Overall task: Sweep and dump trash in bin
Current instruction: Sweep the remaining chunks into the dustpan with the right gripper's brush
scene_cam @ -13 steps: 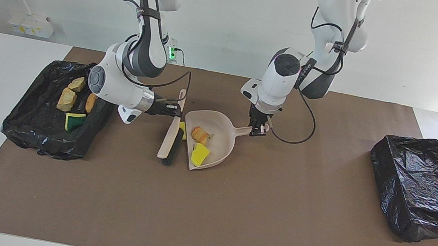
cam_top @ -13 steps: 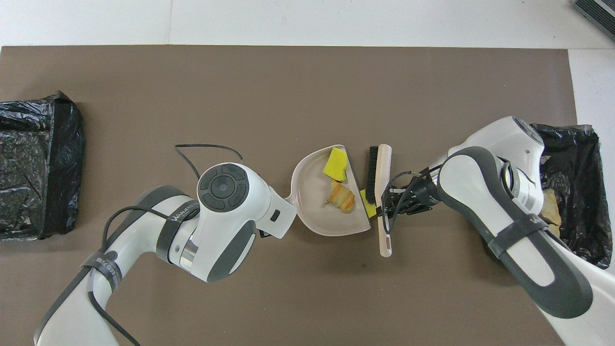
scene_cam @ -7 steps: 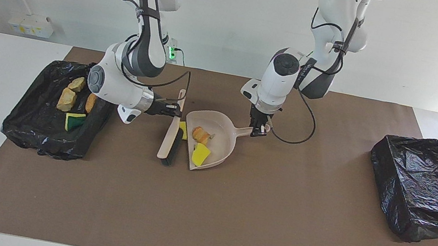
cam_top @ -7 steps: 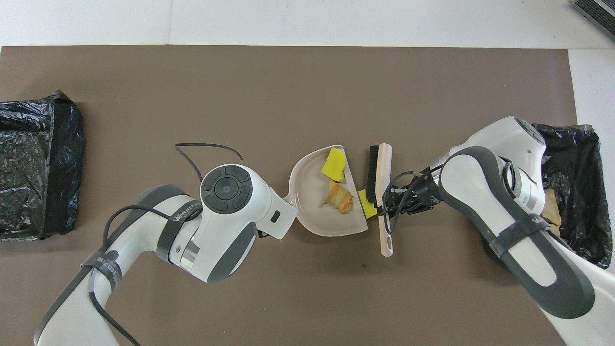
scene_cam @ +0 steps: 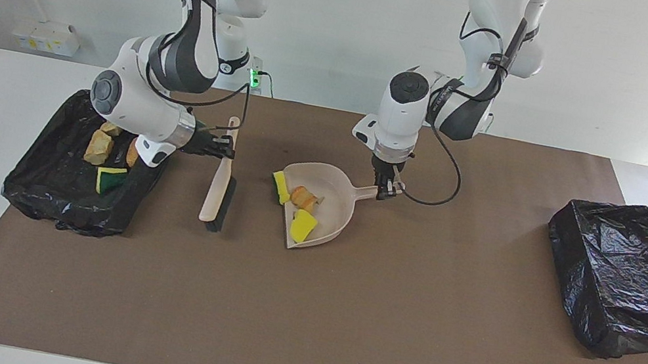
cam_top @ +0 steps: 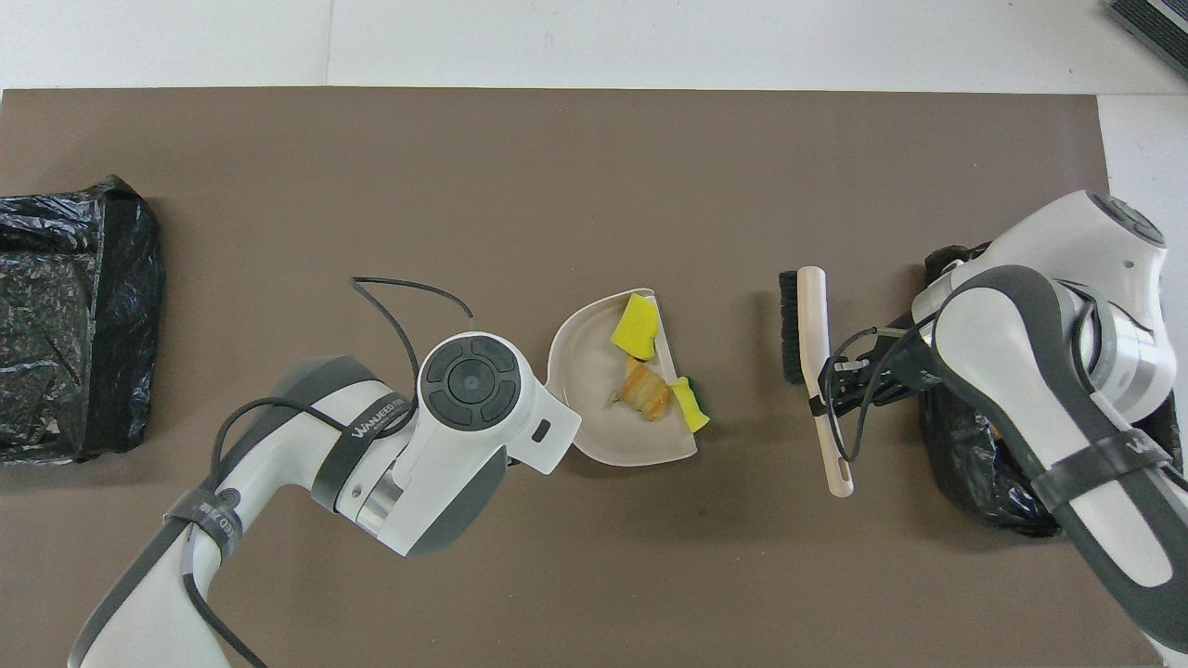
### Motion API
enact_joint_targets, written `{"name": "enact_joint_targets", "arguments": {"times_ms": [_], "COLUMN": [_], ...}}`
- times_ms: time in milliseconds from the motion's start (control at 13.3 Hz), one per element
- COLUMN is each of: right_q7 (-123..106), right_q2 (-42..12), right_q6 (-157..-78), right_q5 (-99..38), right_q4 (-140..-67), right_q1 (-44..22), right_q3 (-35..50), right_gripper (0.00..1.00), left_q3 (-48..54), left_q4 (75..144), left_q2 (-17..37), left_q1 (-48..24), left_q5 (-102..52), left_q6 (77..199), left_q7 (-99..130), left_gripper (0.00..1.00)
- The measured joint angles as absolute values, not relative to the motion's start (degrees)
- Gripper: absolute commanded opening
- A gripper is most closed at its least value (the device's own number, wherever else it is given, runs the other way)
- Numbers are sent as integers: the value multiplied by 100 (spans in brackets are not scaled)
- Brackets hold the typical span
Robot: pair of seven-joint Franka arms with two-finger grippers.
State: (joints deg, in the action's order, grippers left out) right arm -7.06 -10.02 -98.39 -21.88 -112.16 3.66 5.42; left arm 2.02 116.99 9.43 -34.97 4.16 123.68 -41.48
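Beige dustpan (scene_cam: 329, 206): on the brown mat (scene_cam: 340, 318) at mid-table; whether it rests flat or is just lifted, I cannot tell.
Clock: read from above, 12 o'clock pointing away from the robots.
Load: three scraps (scene_cam: 303, 197) in the dustpan, two yellow sponge bits and a bread-like chunk; one sponge bit sits right on the lip.
Dustpan axis: handle at about 8 o'clock, mouth facing about 3 o'clock; the lip runs roughly 12 to 6.
Left gripper (scene_cam: 388, 190): clamped on the dustpan's handle end.
Brush (scene_cam: 218, 193): at 3 o'clock from the dustpan, well apart; long axis 12 to 6, bristles facing 9 o'clock.
Right gripper (scene_cam: 223, 146): closed tight on the brush handle.
Filled bin (scene_cam: 59, 209): at 3 o'clock, past the brush, holding four scraps; the mouth already points its way.
Empty bin (scene_cam: 626, 282): at 9 o'clock, on the handle's side.
Judgement: the dump probably goes to 3 o'clock; the lip sponge could slip off early.
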Motion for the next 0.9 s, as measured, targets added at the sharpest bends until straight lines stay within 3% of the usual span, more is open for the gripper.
{"name": "enact_joint_targets", "arguments": {"times_ms": [526, 902], "right_q7": [-235, 219], "right_q2": [-808, -872], "right_q6": [-10756, -11084], "right_q5": [-1438, -2182], "right_q4": [-12071, -12172], "right_q1": [-982, -1563], "right_q3": [617, 627], "right_gripper": [0, 0], "left_q3": [127, 123], "left_q4": [11895, 12416], "left_q2": [840, 620], "left_q1": [-3328, -3253], "left_q5": [838, 886], "left_q6": [12333, 13064], "left_q7": [-4171, -4379], "left_gripper": [0, 0]}}
